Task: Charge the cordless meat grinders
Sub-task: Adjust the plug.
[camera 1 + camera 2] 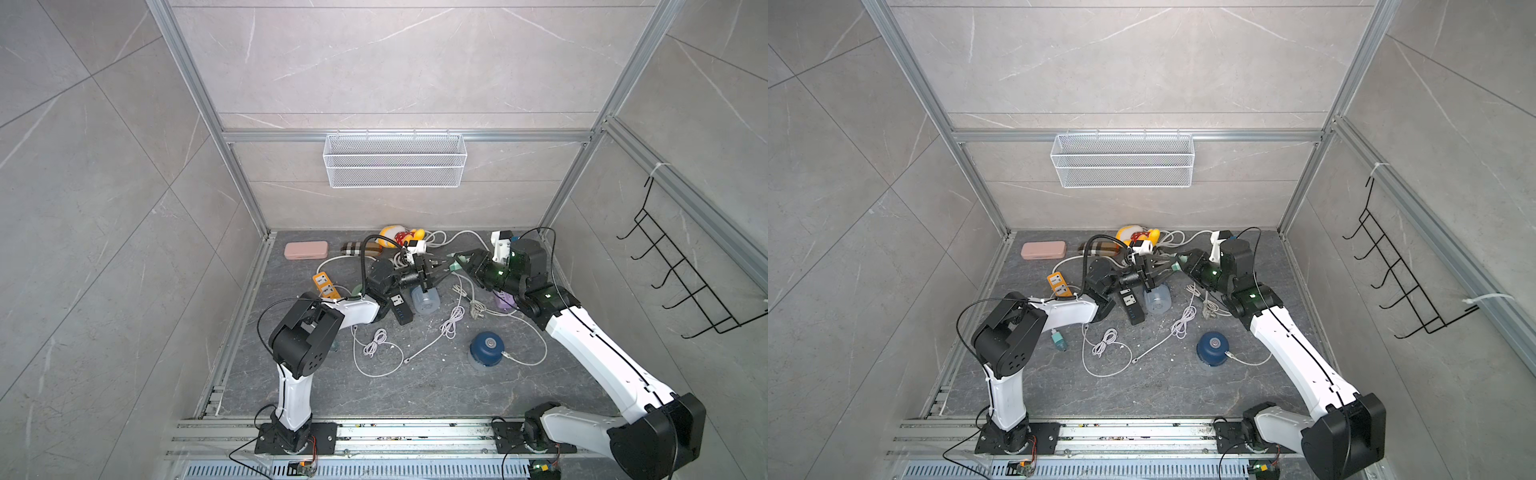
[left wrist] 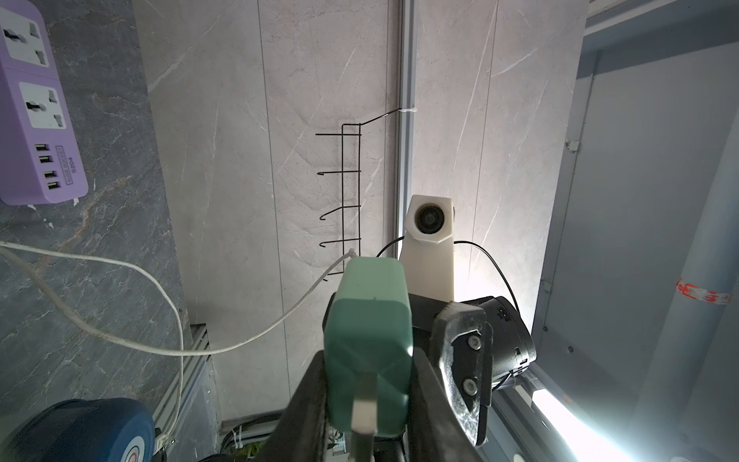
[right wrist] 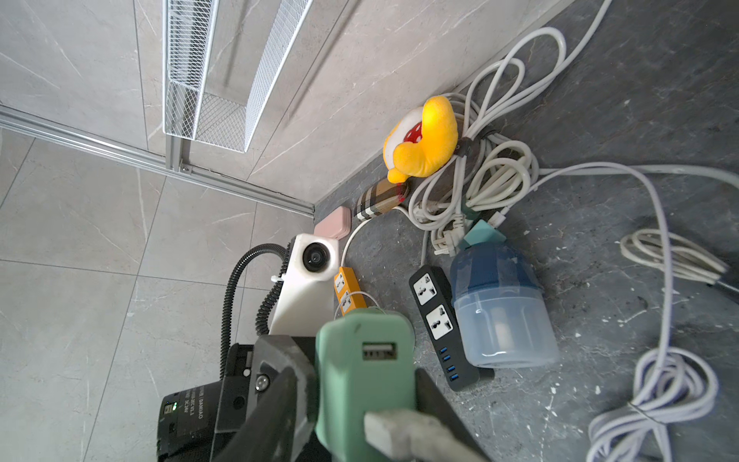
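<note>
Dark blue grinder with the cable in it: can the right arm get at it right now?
Probably not yet: the right gripper has its fingers on the teal plug adapter, which the left gripper grips too. Nothing stands over the dark blue grinder, so once freed it likely could.

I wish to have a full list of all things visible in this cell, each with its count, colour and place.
meat grinder: two seen, dark blue; one upright in front, one farther back
power strip: three; orange, black, purple; mid floor
plug adapter: two, teal; one between both grippers, one on floor
cables: several, white; loose on floor
plush toy: one, yellow; by back wall
pouch: one, plaid; beside toy
case: one, pink; beside pouch
basket: one, white wire; back wall
hook rack: one, black; side wall
left gripper: shut on adapter
right gripper: around same adapter
</note>
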Motion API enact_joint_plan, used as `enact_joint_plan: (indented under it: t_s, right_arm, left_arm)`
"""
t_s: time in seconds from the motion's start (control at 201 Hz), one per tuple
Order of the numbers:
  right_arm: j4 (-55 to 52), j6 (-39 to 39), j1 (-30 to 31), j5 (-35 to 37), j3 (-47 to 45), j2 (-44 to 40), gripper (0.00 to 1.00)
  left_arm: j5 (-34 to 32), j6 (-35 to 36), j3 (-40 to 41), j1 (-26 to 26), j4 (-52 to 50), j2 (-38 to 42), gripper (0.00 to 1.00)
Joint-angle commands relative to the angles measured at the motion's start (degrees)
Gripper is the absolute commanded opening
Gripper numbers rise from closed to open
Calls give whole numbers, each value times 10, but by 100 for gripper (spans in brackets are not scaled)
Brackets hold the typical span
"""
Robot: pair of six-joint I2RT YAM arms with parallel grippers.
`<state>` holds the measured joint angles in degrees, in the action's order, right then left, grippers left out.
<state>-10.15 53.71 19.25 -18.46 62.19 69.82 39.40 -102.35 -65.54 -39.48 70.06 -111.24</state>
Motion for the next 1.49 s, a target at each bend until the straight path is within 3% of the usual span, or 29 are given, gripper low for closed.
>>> enact_joint_plan:
  t_s: [0.0,0.279,0.573,0.687,0.871,1.489]
  right_arm:
    - [11,3,3,-20,12,-4,44]
    - [32,9,3,-35,4,5,31]
    - [63,2,3,-79,-2,10,3]
    - [52,-14,3,-109,9,18,14]
    - [29,-26,3,-117,14,16,24]
    - [63,-1,4,-147,-1,24,40]
  left_arm:
    - [13,13,-17,-1,24,29,0]
    - [18,11,-23,-1,20,29,0]
    - [14,-17,-29,0,41,18,0]
    - [21,-25,-36,4,44,15,0]
    - [52,-20,-41,6,33,14,0]
    - [87,-13,-41,5,40,21,0]
